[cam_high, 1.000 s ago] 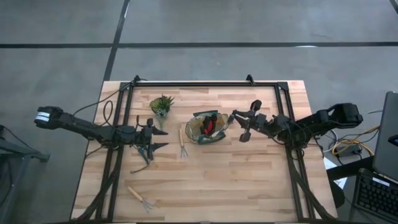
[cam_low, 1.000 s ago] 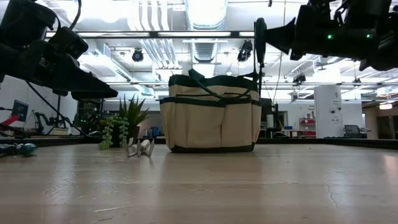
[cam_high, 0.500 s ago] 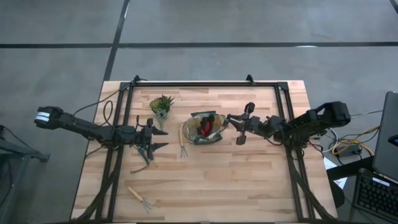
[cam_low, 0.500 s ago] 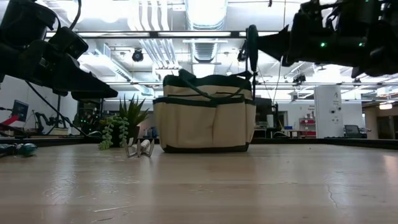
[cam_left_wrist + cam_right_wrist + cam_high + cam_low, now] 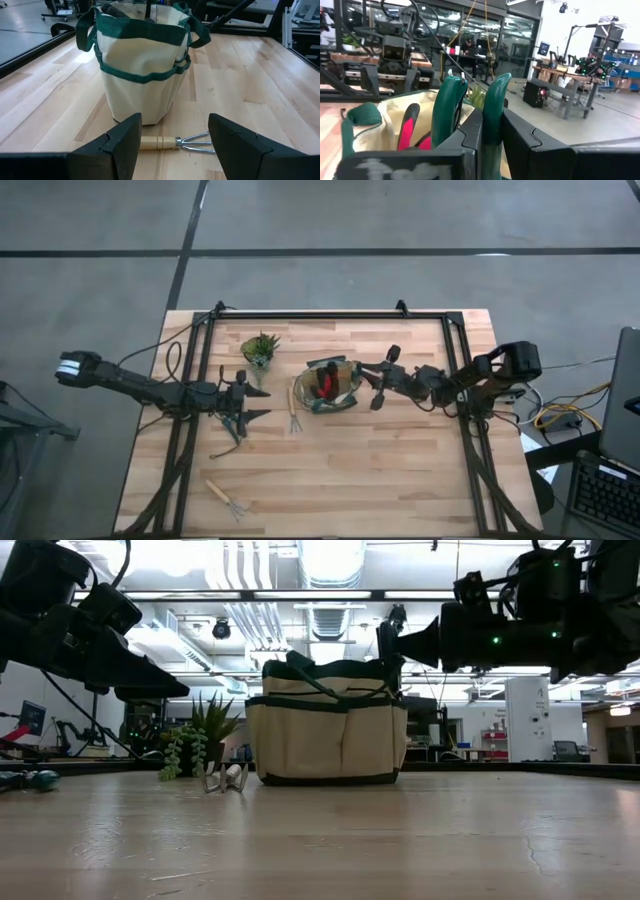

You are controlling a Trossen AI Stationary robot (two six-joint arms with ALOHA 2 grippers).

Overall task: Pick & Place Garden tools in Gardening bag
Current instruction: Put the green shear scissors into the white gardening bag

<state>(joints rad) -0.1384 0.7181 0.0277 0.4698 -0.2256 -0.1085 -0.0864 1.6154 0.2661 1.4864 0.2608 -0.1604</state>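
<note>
The tan gardening bag (image 5: 327, 386) with green trim stands upright mid-table; red-and-black handled tools lie inside it. My right gripper (image 5: 388, 377) is shut on the dark green-handled pruning shears (image 5: 384, 378), just right of the bag's rim and above the table (image 5: 388, 638). My left gripper (image 5: 256, 415) hangs open and empty left of the bag. One wooden-handled fork (image 5: 293, 412) lies flat by the bag's near-left side, ahead of my left gripper's fingers (image 5: 175, 143). A second fork (image 5: 226, 498) lies near the table's front left. My right gripper pinches one handle (image 5: 492, 117) of the shears between its two fingers (image 5: 470, 137). It comes level from the table's right, with the fingers across the shears. The second handle (image 5: 446, 112) stands free beside them. The shears are lifted clear of the table, by the bag's top right corner (image 5: 396, 665).
A small spiky green plant (image 5: 260, 349) stands behind and left of the bag. A dark metal frame (image 5: 320, 314) runs along the table's far and side edges. Bare wood lies in front of the bag.
My right gripper has carried the shears toward the table's left and a little down, up to the bag's right rim. The bag has slid slightly toward the table's left.
</note>
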